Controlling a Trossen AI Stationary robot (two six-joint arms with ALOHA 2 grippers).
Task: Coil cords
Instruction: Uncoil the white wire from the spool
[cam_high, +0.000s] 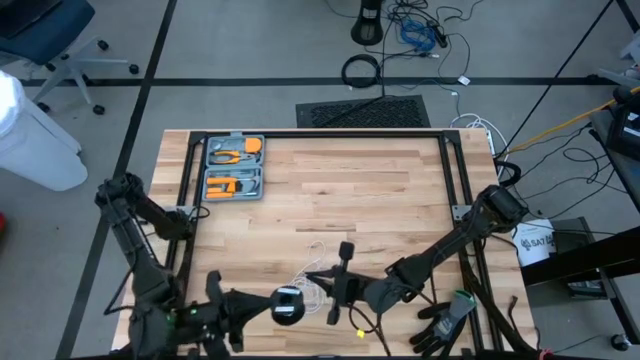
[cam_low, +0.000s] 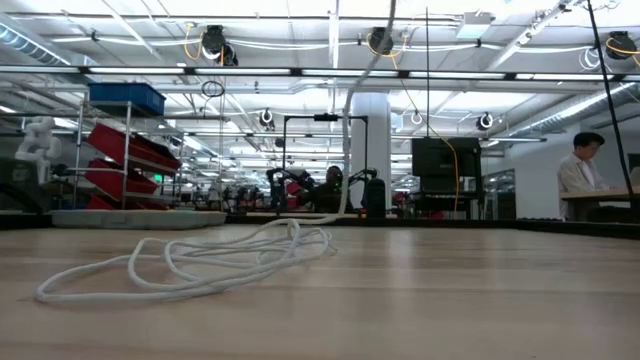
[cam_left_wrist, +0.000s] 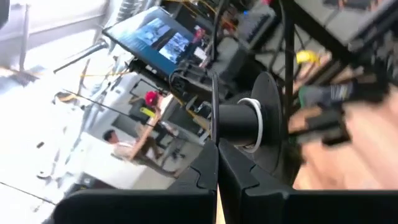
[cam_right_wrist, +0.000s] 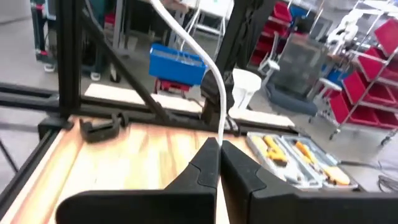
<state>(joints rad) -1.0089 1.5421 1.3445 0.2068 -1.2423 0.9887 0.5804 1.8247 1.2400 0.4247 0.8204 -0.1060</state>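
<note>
the thin white cord (cam_high: 318, 262) looks light and limp at 6 o'clock on the bench (cam_high: 330, 190); the right end effector (cam_right_wrist: 219, 147) is pinched on it, the left end effector (cam_left_wrist: 217, 155) clamped on the reel (cam_left_wrist: 258, 121), the better hold.

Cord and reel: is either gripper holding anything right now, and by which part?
Yes, both. The right gripper is shut on the white cord, pinching a raised stretch of it at the fingertips. The left gripper is shut on the reel, gripping its thin disc edge.

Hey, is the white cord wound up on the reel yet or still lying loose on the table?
Mostly loose. The white cord sprawls in untidy loops on the table; only a turn or so shows on the reel.
</note>
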